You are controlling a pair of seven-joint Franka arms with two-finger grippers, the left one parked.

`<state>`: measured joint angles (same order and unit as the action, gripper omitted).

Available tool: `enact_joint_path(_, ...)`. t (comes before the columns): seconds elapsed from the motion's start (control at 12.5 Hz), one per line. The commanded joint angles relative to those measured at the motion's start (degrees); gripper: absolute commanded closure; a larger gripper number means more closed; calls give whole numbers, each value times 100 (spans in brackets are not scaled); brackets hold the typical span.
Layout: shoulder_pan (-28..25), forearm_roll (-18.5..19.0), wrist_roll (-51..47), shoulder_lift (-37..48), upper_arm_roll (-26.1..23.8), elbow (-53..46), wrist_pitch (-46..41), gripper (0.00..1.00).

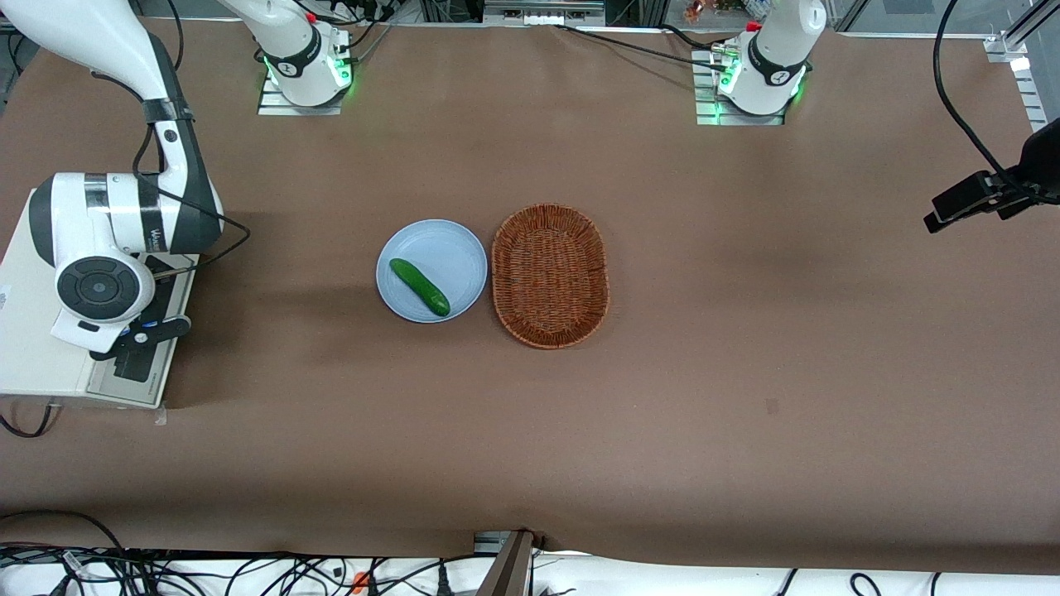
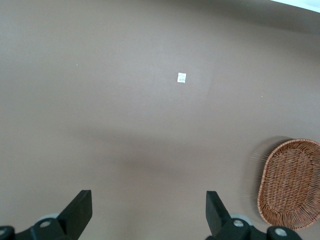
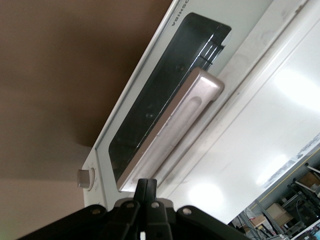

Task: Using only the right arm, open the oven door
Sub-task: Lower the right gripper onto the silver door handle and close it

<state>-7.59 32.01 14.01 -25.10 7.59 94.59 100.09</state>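
The cream-white toaster oven (image 1: 33, 356) stands at the working arm's end of the table. The right arm (image 1: 108, 232) bends down over it, its black wrist cap above the oven's front. My gripper (image 1: 139, 335) hangs at the oven door (image 1: 137, 368). In the right wrist view the oven door (image 3: 165, 100) shows its dark glass window and long silver bar handle (image 3: 172, 127), and it looks closed against the oven. My gripper (image 3: 148, 186) is shut, fingers pressed together with nothing between them, tips at the handle's end nearest the knob (image 3: 86, 178).
A light blue plate (image 1: 451, 244) with a green cucumber (image 1: 419, 286) sits mid-table, with an empty oval wicker basket (image 1: 550, 275) beside it toward the parked arm's end. The basket also shows in the left wrist view (image 2: 292, 182). The oven's white top (image 3: 260, 125) lies beside the handle.
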Motion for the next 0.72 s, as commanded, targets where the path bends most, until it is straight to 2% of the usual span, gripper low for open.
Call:
enact_joint_path(0.0, 38, 148, 154, -48, 14, -19, 169, 100)
enact_joint_path(0.64, 143, 183, 189, -215, 15, -19, 345, 100)
